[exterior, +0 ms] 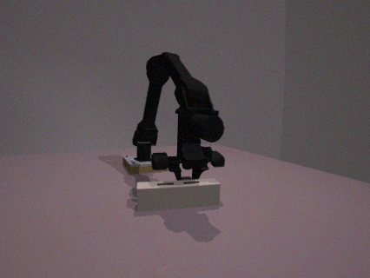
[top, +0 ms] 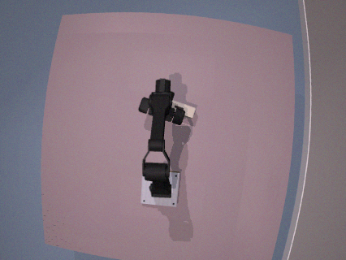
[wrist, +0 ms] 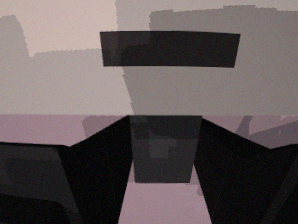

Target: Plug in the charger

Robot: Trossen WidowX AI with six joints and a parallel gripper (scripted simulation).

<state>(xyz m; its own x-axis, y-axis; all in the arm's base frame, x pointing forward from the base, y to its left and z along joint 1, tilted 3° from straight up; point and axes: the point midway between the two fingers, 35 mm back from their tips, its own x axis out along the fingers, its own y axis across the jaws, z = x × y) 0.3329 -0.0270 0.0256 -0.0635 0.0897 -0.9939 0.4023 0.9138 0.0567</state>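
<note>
The white power strip [top: 188,110] [exterior: 178,198] [wrist: 60,85] lies beyond the fingers, with two dark outlet slots on its top in the exterior view. One dark slot [wrist: 170,49] shows in the wrist view. My gripper [exterior: 187,176] [wrist: 161,120] points down, just behind the strip in the exterior view. It is shut on the dark grey charger [wrist: 164,162]. The charger's upper end in the wrist view meets the line of the strip's near edge; its height over the table is unclear. The prongs are hidden. The arm hides the fingertips and part of the strip in the top view.
The arm's base plate [top: 147,196] [exterior: 130,163] stands on the pink table top [top: 93,162] [exterior: 65,226], well behind the strip in the exterior view. Shadows of the arm fall across the strip and the table.
</note>
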